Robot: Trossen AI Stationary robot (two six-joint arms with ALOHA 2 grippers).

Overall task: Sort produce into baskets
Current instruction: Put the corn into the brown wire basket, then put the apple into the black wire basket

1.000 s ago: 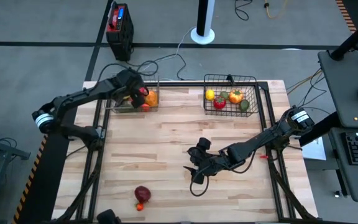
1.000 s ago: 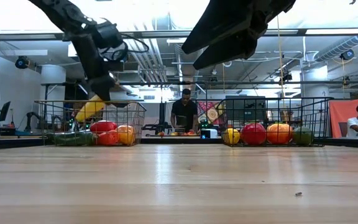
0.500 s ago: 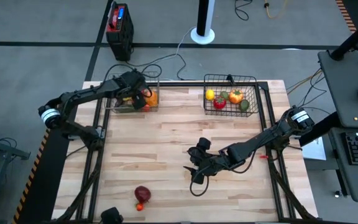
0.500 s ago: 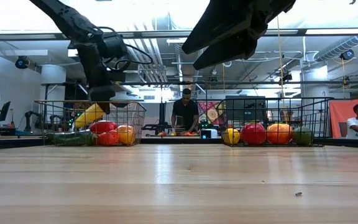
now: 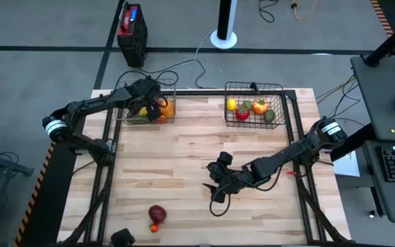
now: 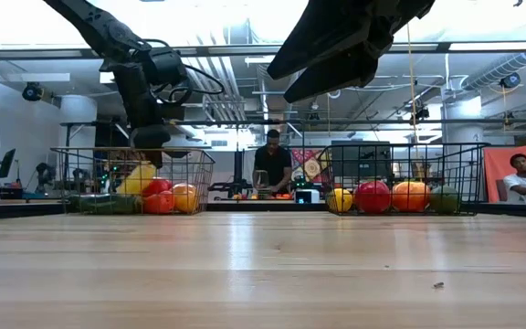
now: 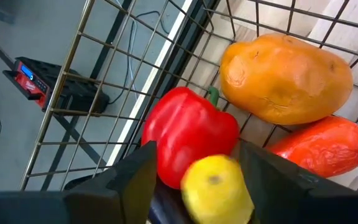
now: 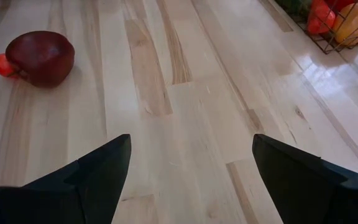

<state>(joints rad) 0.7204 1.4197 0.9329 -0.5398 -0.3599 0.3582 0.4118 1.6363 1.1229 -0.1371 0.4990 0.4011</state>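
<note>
My left gripper hangs open over the left wire basket, at the table's far left. A yellow piece lies in the basket below and between its fingers, just released, beside a red pepper, an orange piece and a red-orange piece. In the low view the yellow piece rests on the other produce, under the gripper. My right gripper is open and empty above the table's middle. A dark red piece with a small red piece lies near the front edge.
The right basket at the far right holds yellow, red, orange and green pieces. Bare wood lies between the baskets and the dark red piece. Cables run behind the table's far edge. People stand in the room beyond.
My left gripper has gone a little down over the left basket and let go of the yellow piece. The piece hung tilted under the fingers; it has dropped and now rests among the produce in the basket. My right arm has kept still.
</note>
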